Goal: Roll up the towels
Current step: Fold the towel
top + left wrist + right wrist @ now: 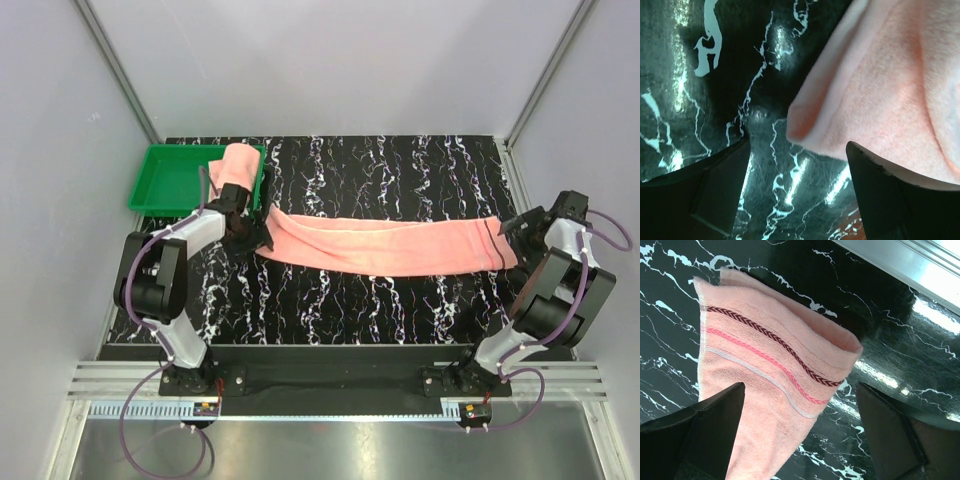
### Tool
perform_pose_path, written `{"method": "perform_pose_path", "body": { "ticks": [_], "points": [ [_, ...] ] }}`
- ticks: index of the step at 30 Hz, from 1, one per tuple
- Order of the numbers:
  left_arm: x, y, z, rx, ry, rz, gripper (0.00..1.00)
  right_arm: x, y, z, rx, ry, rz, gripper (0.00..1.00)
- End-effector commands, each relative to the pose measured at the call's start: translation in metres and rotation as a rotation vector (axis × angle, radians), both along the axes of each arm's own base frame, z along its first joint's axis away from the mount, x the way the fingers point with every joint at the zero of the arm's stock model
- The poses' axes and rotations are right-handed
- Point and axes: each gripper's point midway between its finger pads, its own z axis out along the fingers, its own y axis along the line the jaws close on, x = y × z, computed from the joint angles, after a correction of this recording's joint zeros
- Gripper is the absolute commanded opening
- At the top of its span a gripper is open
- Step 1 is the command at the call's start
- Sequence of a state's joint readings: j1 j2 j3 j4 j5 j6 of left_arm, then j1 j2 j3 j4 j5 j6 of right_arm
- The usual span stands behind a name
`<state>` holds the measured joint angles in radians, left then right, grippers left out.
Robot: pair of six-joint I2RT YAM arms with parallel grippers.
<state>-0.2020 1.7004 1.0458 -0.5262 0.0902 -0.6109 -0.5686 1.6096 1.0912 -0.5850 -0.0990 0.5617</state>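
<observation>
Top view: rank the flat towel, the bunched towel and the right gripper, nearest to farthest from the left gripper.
1. Flat towel, its end at the left gripper.
2. Bunched towel, just behind.
3. Right gripper, far right.

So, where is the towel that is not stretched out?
In the top view, the bunched towel is at the far left, lying in the right end of the green tray, just beyond the left end of the long towel.

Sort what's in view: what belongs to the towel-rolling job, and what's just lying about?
Job:
- long pink towel, laid out flat
- second pink towel, bunched at back left
- left hand and right hand, open, one at each end of the long towel

Lying about:
- green tray, under the second towel
- black marble table
</observation>
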Motion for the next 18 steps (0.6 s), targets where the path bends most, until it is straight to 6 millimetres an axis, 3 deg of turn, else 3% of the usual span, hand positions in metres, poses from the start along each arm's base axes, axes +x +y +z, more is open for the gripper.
{"method": "perform_pose_path", "body": {
  "ticks": [1,5,6,12,18],
  "points": [
    [0.024,-0.002,-0.003,0.011,-0.055,0.033,0.81,0.005,0.001,-0.005,0.004,-0.023,0.023,0.99],
    [0.023,-0.004,-0.015,0.009,-0.04,0.037,0.64,0.003,0.003,-0.009,0.007,-0.025,0.021,0.99],
    [0.023,-0.004,-0.017,0.008,-0.038,0.037,0.52,0.003,0.003,-0.01,0.01,-0.022,0.019,0.99],
    [0.022,-0.006,-0.018,-0.004,-0.037,0.03,0.41,-0.005,0.0,-0.014,-0.012,0.006,-0.001,0.99],
    [0.021,-0.007,-0.017,-0.003,-0.036,0.025,0.23,-0.01,-0.004,-0.025,-0.026,0.041,-0.02,0.97]
  ]
}}
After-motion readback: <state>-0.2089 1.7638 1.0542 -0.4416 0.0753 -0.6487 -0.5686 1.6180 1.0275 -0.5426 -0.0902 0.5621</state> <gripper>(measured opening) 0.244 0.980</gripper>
